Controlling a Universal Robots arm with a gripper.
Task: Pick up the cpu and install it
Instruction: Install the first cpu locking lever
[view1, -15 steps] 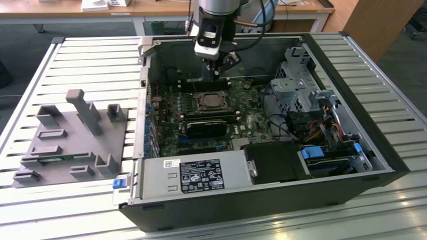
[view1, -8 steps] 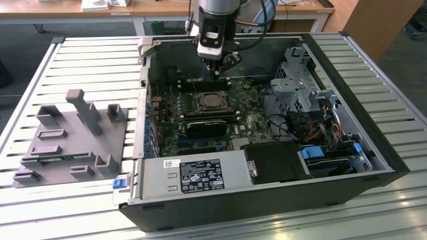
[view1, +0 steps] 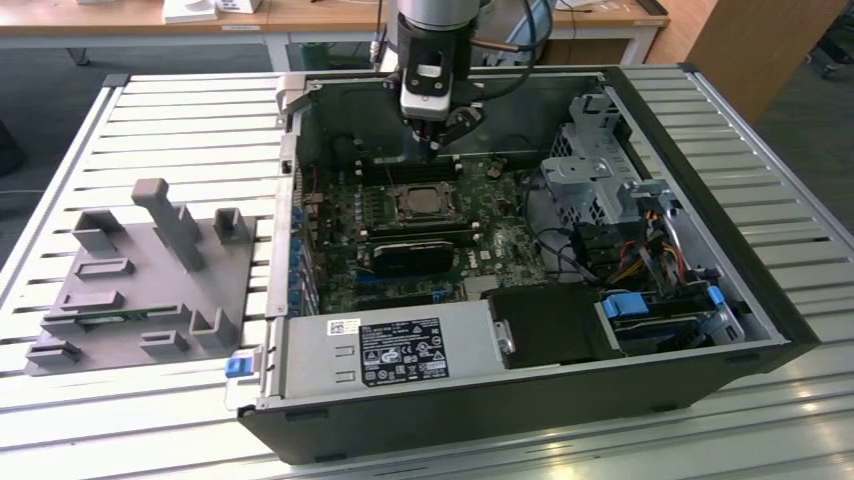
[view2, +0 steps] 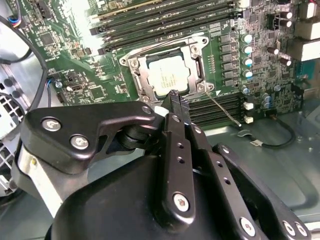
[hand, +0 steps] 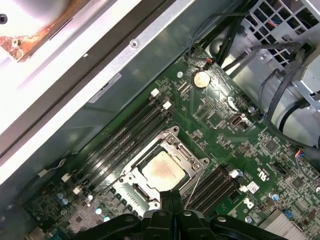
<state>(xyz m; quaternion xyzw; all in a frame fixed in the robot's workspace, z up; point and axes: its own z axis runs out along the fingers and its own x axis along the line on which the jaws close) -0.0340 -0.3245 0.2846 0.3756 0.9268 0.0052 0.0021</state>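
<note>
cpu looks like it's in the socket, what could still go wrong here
1. The gripper hangs close over the cpu edge; dropping lower could tilt or scrape it in the socket.
2. The thin latch lever looks unfastened, so a nudge might shift the cpu.

Open PC case (view1: 534, 410) lying on a slatted metal table (view1: 160, 130). Inside the case there's a green motherboard (view1: 340, 275), with a grey power supply box (view1: 387, 350) along the near wall. A grey plastic fixture (view1: 140, 290) sits just outside the case, on the exterior view's left.
</note>
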